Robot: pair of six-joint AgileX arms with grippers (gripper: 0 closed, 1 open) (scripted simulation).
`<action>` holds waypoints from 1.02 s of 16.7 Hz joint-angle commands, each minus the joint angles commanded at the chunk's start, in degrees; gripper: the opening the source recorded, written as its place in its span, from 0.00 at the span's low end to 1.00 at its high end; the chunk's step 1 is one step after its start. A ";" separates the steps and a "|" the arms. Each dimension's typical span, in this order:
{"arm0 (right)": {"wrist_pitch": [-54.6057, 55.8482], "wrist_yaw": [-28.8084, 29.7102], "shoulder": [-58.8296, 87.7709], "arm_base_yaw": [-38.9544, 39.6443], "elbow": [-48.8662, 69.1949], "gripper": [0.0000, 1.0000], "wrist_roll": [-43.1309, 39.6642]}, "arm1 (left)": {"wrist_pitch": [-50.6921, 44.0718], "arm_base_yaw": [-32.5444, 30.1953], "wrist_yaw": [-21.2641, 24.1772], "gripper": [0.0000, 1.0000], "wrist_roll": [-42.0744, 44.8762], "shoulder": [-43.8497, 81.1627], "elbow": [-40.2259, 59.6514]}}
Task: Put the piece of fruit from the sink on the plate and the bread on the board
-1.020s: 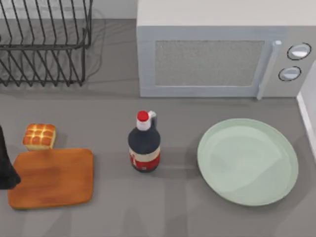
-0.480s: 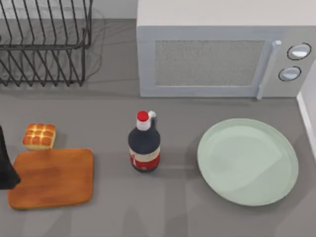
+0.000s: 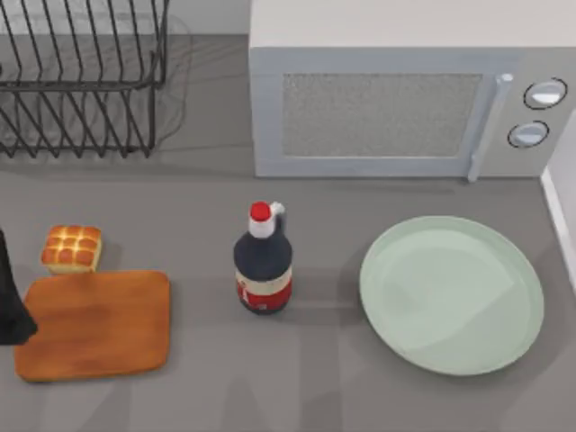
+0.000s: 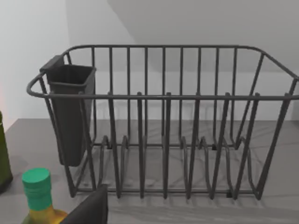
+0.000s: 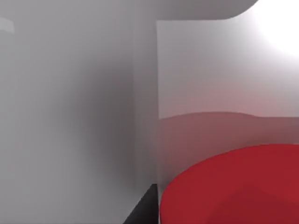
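Note:
The bread [image 3: 72, 248] sits on the counter at the left, just behind the back left corner of the board [image 3: 94, 324], which lies bare. At the right lies the plate [image 3: 452, 294] with nothing on it. The piece of fruit [image 5: 233, 186] is bright red and very close in the right wrist view, resting against the pale grey walls of the sink [image 5: 84, 116]; my right gripper hovers right over it. My left arm [image 3: 9, 306] is parked at the table's left edge, beside the board.
A dark bottle [image 3: 263, 261] with a red cap stands between board and plate. A microwave [image 3: 405, 90] fills the back right and a wire dish rack [image 3: 76, 81] the back left. A green-capped bottle [image 4: 39, 196] stands close to the left wrist.

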 joint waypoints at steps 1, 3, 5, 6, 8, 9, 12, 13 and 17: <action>-0.75 -0.01 -0.44 -0.02 0.43 0.00 -0.03 | 0.00 0.00 0.00 1.00 0.00 0.00 0.00; -4.08 -0.03 -2.48 -0.05 1.85 0.00 -0.08 | 0.00 0.00 0.00 1.00 0.00 0.00 0.00; -9.63 -0.06 -5.39 -0.06 3.71 0.00 -0.13 | 0.00 0.00 0.00 1.00 0.00 0.00 0.00; -12.51 -0.07 -6.91 -0.07 4.68 0.00 -0.15 | 0.00 0.00 0.00 1.00 0.00 0.00 0.00; -16.57 -0.10 -9.66 -0.07 6.33 0.00 -0.19 | 0.00 0.00 0.00 1.00 0.00 0.00 0.00; -17.70 -0.11 -10.64 -0.06 6.83 0.00 -0.19 | 0.00 0.00 0.00 1.00 0.00 0.00 0.00; -18.24 -0.11 -11.15 -0.05 7.05 0.00 -0.18 | 0.00 0.00 0.00 1.00 0.00 0.00 0.00; -18.10 -0.13 -10.94 -0.01 6.93 0.00 -0.08 | 0.00 0.00 0.00 1.00 0.00 0.00 0.00; -19.44 -0.13 -13.05 1.74 7.57 0.00 1.55 | 0.00 0.00 0.00 1.00 0.00 0.00 0.00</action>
